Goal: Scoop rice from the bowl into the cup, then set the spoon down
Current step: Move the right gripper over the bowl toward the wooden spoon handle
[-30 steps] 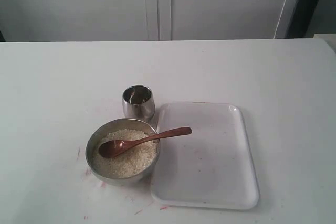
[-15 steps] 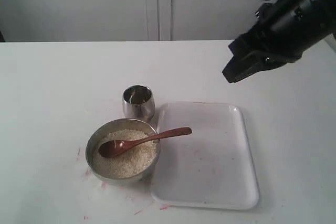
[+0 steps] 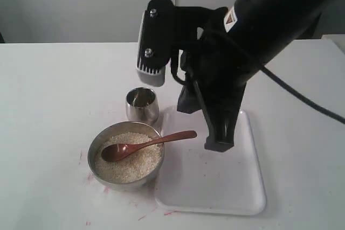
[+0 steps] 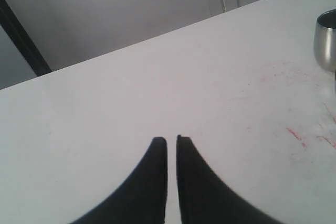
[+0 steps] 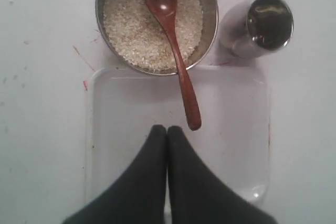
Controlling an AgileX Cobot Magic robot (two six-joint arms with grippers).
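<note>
The wide steel bowl [image 3: 96, 145] [image 5: 211, 11] holds white rice [image 3: 132, 166] [image 5: 131, 30]. A reddish-brown wooden spoon [image 3: 145, 145] [image 5: 173, 45] lies with its oval bowl on the rice and its handle over the rim, reaching above the tray. The small steel cup [image 3: 142, 104] [image 5: 260, 24] [image 4: 326, 40] stands just behind the bowl. My right gripper [image 3: 218, 143] [image 5: 167, 128] hangs shut and empty over the tray, close to the spoon handle's end without touching it. My left gripper [image 4: 171, 139] is slightly open and empty above bare table, out of the exterior view.
A white rectangular tray [image 3: 232, 187] [image 5: 121, 129] lies right of the bowl. Red marks [image 3: 89, 176] [image 4: 294, 134] dot the white table [image 3: 54, 90]. A pale cabinet wall stands behind the table.
The right arm has swept in from the upper right and down, and now hangs over the tray beside the spoon handle. Bowl, cup and spoon have not moved.
</note>
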